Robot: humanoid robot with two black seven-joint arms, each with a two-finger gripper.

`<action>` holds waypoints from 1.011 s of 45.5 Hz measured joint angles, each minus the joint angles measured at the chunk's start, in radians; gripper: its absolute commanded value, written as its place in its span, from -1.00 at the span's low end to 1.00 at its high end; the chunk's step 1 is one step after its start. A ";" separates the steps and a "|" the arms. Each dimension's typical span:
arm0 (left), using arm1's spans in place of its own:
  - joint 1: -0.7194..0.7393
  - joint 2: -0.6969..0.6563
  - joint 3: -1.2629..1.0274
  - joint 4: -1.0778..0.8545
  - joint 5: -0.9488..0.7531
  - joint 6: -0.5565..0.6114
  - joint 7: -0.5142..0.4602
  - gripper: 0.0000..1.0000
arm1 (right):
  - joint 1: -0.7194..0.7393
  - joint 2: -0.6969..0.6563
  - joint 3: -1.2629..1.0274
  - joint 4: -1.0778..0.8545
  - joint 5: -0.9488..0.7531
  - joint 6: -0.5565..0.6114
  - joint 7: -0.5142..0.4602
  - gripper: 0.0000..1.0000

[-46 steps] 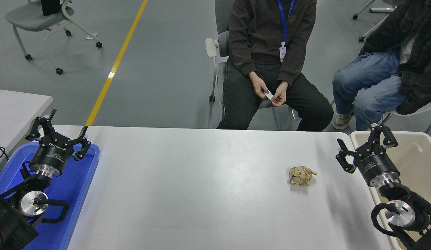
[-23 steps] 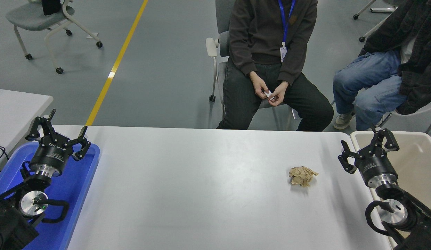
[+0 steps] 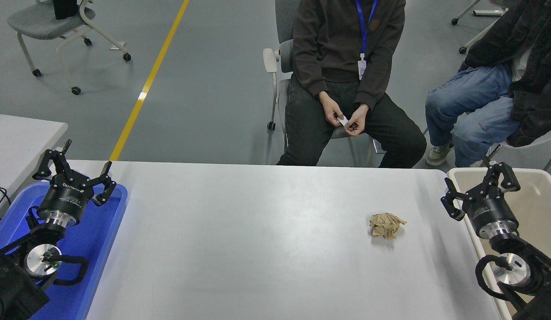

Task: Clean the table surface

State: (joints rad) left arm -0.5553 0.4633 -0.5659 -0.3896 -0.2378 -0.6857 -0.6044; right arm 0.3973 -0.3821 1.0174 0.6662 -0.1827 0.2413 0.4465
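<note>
The table surface (image 3: 257, 249) is a wide light grey-white top filling the lower half of the view. A crumpled tan paper wad (image 3: 385, 225) lies on it, right of centre. My right gripper (image 3: 480, 186) hovers open over the table's right edge and the beige bin's rim, roughly a hand's width to the right of the wad and apart from it. The left gripper (image 3: 74, 171) is parked open above the blue tray at the lower left, holding nothing.
A blue plastic tray (image 3: 97, 240) sits at the table's left end, a beige bin (image 3: 535, 200) at its right end. A smaller white table (image 3: 17, 138) stands far left. Two seated people (image 3: 346, 80) face the far edge; one holds a small white slip.
My right gripper has drifted to the right, away from the paper wad and over the bin's rim. The left arm and the wad have not moved.
</note>
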 measured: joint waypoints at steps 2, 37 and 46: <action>0.000 0.000 0.000 0.000 0.000 0.000 0.000 1.00 | 0.000 -0.001 -0.001 -0.001 0.000 0.000 0.000 0.98; 0.000 0.000 0.000 0.000 0.000 0.000 0.000 1.00 | 0.031 -0.121 -0.211 0.127 -0.077 -0.008 0.001 0.96; 0.000 0.000 0.000 0.000 0.000 0.000 0.000 1.00 | 0.055 -0.194 -0.302 0.214 -0.184 -0.016 -0.011 0.97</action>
State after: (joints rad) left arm -0.5553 0.4633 -0.5663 -0.3896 -0.2377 -0.6857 -0.6043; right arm 0.4520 -0.5764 0.7151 0.8799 -0.3665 0.2256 0.4355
